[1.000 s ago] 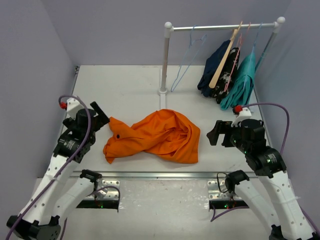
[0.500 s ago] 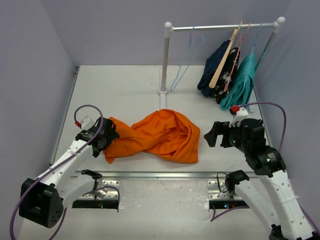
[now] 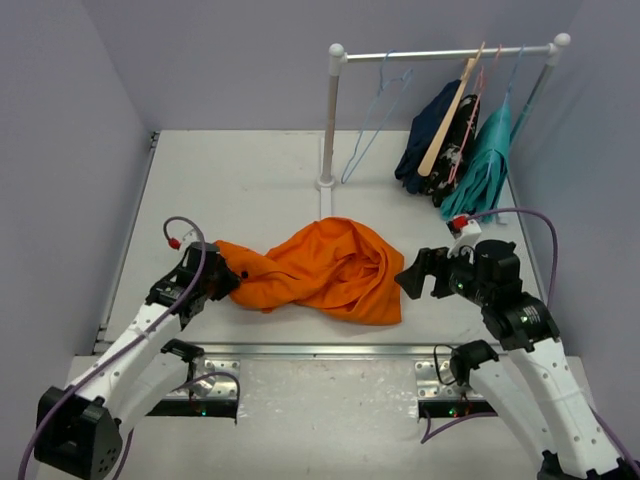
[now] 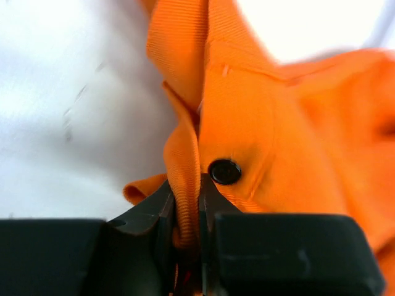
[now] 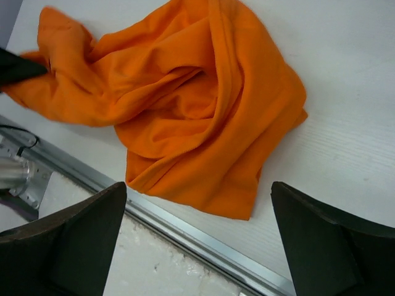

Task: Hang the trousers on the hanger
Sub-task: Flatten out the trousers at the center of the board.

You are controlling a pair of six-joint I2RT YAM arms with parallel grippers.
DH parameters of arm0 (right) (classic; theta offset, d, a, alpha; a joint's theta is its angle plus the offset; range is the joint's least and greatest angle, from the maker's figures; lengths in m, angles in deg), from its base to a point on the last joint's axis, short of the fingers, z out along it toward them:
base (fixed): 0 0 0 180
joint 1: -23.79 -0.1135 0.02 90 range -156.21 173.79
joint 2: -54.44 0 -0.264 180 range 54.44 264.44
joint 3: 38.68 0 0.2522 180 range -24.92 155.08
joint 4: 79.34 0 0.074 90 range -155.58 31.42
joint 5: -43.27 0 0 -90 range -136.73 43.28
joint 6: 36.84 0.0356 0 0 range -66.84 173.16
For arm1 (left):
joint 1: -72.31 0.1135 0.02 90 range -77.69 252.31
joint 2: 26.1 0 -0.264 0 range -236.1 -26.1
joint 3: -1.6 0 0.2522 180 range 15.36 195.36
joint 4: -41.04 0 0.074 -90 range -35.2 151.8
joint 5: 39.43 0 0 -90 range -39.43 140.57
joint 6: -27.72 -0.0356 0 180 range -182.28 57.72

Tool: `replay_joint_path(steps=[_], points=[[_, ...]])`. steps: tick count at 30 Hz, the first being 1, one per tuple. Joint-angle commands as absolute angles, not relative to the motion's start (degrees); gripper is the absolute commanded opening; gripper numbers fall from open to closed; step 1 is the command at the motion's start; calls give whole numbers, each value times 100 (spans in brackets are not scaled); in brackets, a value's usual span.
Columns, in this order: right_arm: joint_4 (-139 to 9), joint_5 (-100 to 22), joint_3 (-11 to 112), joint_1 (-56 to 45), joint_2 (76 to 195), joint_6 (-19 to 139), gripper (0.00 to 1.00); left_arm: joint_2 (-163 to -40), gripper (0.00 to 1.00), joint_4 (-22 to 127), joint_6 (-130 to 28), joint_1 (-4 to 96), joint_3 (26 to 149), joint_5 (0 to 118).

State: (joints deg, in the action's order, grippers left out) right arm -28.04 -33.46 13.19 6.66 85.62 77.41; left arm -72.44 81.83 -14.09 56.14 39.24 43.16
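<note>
The orange trousers [image 3: 320, 270] lie crumpled in the middle of the white table. My left gripper [image 3: 222, 282] is shut on their left end: in the left wrist view its black jaws pinch a fold of the waistband [image 4: 185, 203] beside a black button [image 4: 224, 171]. My right gripper [image 3: 412, 276] stands open just right of the trousers [image 5: 197, 111], its wide-spread fingers [image 5: 74, 240] above the cloth's near edge, touching nothing. The pale blue wire hanger [image 3: 372, 120] hangs from the rail at the back, left of the other garments.
A white rack [image 3: 330, 115] stands at the back with a wooden hanger [image 3: 448, 120], a navy garment [image 3: 430, 135], a pink hanger [image 3: 470, 105] and a teal garment [image 3: 485, 160]. A metal strip [image 3: 320, 350] edges the table's front. Purple walls close in both sides.
My left arm swung down and in to the trousers' left end and its gripper closed on the waistband, drawing that end inward. My right gripper moved slightly left toward the cloth.
</note>
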Motion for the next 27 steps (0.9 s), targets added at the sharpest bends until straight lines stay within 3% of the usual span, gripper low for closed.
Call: replay_joint_path(steps=[1,3,7,14,16,18,19,23,27], points=[[-4395,-1429,575,627,8983,8049,99,-6700,1,8236,-2199,5535,5487,4520],[-4693,-1171,384,462,9574,8057,99,-6855,0,8529,-2571,5543,6369,4714],[-4604,-2901,591,-494,10799,7806,99,-7148,0,8783,-3112,5534,7811,5145],[-5936,-3815,981,-1198,12878,8309,98,-7728,0,8276,-3365,5527,9408,6135],[-5950,-4108,1166,-1263,13146,8281,78,-7937,0,8275,-3430,5535,9839,6057],[-5690,-4758,1358,-1277,13257,8133,23,-8078,0,8278,-3454,5529,10325,5932],[-5517,-5079,1422,-1278,13222,8042,0,-8176,0,8289,-3461,5535,10482,5875],[-4511,-7158,1454,-1098,12064,7860,0,-8520,0,8431,-3503,5534,11274,5417],[-3859,-7434,2015,10,11258,7296,0,-8935,0,8586,-3495,5535,11921,4897]])
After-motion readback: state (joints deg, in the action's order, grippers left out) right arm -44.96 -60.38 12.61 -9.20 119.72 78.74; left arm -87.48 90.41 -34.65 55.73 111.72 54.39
